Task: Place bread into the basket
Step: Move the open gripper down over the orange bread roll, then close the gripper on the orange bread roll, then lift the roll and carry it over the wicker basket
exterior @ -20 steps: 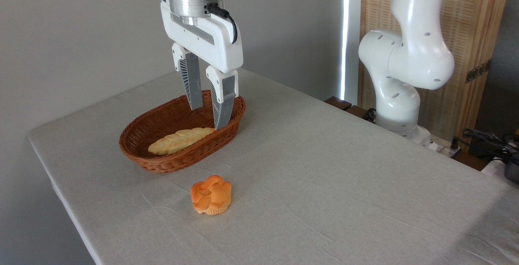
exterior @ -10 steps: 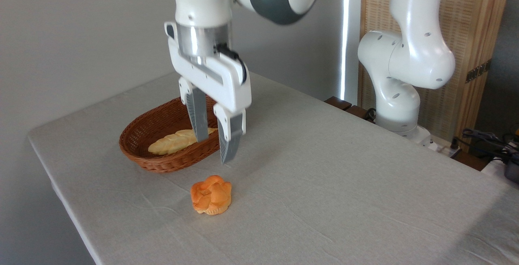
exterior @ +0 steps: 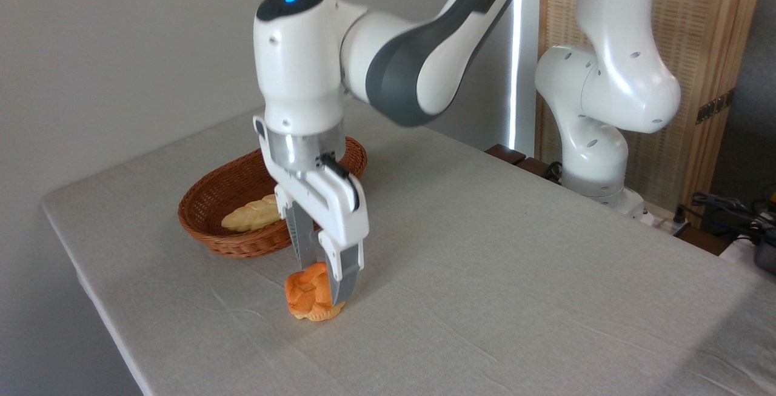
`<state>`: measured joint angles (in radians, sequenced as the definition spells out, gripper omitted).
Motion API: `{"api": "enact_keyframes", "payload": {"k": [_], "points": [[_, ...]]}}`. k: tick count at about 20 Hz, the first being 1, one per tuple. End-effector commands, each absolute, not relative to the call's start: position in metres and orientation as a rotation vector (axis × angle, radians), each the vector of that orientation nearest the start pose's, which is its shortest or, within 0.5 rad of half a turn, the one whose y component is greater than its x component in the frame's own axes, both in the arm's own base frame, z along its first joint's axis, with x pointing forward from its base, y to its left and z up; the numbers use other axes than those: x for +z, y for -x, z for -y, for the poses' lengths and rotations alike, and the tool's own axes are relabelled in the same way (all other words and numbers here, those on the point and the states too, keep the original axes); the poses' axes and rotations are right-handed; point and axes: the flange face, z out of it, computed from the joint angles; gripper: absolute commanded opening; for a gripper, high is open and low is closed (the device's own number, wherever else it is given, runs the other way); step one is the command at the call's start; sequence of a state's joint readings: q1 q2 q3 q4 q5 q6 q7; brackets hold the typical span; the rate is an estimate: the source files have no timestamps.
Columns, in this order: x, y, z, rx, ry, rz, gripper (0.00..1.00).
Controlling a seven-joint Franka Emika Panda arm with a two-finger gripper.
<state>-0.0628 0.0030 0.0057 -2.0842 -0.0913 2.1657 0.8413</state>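
On the surface (exterior: 485, 250), the gripper (exterior: 324, 281) has its fingers spread around the bun (exterior: 306, 296); it looks light and squishy, so grab its sides gently.

No legible text, seemingly.

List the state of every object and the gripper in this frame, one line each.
bun: upright on the table, outside the basket, between the fingers.
gripper: lowered around the bun; whether it is clamped yet cannot be told.
basket: upright on the table, behind the gripper.
braided loaf: lying inside the basket.
table: covered with a pale cloth.
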Motion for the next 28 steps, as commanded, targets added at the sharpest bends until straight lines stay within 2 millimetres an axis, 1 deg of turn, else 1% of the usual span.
{"api": "enact_keyframes", "payload": {"k": [1,3,5,6,7,8,9,10,11,18,20,21,23,24,26,27,28], "points": [[0.417,-0.563,0.039,-0.179,2.866,-1.333,1.0],[0.402,-0.566,0.044,-0.147,2.87,-1.347,1.0],[0.399,-0.567,0.044,-0.142,2.87,-1.348,1.0],[0.4,-0.568,0.044,-0.144,2.875,-1.342,0.98],[0.401,-0.568,0.045,-0.154,2.883,-1.335,0.86],[0.401,-0.568,0.045,-0.153,2.885,-1.335,0.68],[0.401,-0.568,0.045,-0.154,2.887,-1.334,0.45],[0.401,-0.568,0.047,-0.154,2.884,-1.341,0.31],[0.401,-0.568,0.047,-0.154,2.882,-1.345,0.27],[0.401,-0.568,0.047,-0.152,2.881,-1.348,0.27],[0.406,-0.567,0.047,-0.161,2.88,-1.345,0.27],[0.416,-0.568,0.047,-0.181,2.873,-1.346,0.27],[0.447,-0.571,0.048,-0.247,2.865,-1.332,0.29],[0.463,-0.571,0.055,-0.27,2.881,-1.338,0.29],[0.497,-0.57,0.085,-0.342,2.918,-1.382,0.29],[0.509,-0.565,0.098,-0.356,2.932,-1.401,0.29],[0.518,-0.558,0.114,-0.361,2.928,-1.43,0.32]]}}
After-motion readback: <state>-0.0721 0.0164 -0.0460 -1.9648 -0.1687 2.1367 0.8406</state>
